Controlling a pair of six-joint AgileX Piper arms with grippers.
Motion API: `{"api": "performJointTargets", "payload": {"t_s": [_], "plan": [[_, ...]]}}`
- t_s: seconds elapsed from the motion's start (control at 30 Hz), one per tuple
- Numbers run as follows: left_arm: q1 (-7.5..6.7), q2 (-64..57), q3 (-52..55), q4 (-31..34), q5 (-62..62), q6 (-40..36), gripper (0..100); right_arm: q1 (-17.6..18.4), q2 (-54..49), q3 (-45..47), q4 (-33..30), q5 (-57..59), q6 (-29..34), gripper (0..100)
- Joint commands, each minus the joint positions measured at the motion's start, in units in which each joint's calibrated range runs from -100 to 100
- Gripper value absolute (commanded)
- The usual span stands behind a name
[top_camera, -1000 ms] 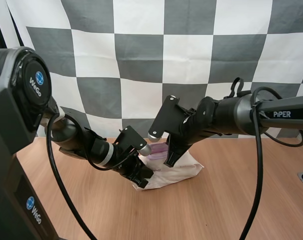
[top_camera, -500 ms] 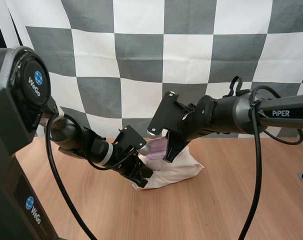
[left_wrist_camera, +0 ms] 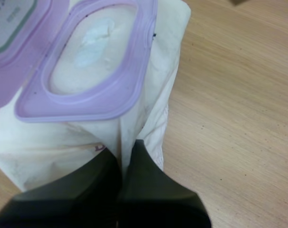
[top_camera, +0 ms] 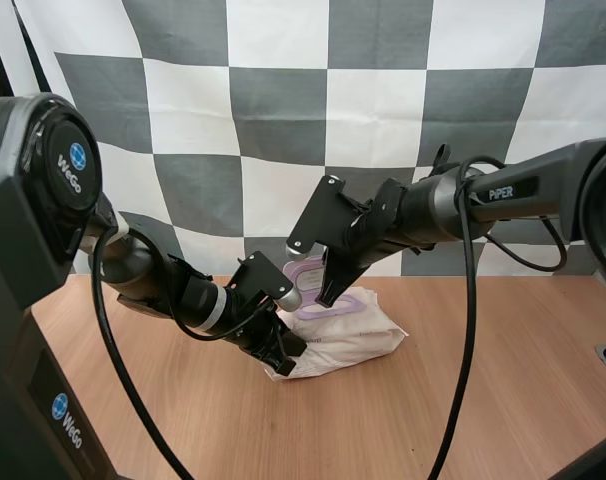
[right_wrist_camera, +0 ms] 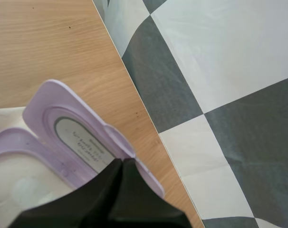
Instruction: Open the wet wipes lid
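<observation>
Black arms (top_camera: pixel 433 210), dark left pincer (left_wrist_camera: pixel 127 153), white PiPER lettering (top_camera: pixel 501 192)

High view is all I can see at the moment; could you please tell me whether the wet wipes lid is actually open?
Observer: Yes. In the left wrist view the lid stands swung clear of the purple frame, and a white wipe lies exposed in the opening.
Operator: Thank you. Is anything steadying it?
Observer: The left end effector pinches the pack by its white wrapper, just beside the frame.
Operator: And on the right side?
Observer: In the right wrist view the right end effector has its tips closed together at the lid's free rim, apparently pinching it.
</observation>
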Motion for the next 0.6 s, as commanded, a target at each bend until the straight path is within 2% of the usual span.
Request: {"api": "performJointTargets", "payload": {"t_s": [0.0,0.2,0.57], "plan": [[-0.04,0.0,0.0,0.0,0.1,0.9,0,0.0,1.6,-1.6,0.0,0.1,0.0,0],[-0.04,0.0,0.0,0.0,0.1,0.9,0,0.0,7.3,-4.6,2.3,0.1,-0.7,0],[-0.04,0.0,0.0,0.0,0.1,0.9,0,0.0,13.9,-4.7,5.2,3.3,-2.3,0]]}}
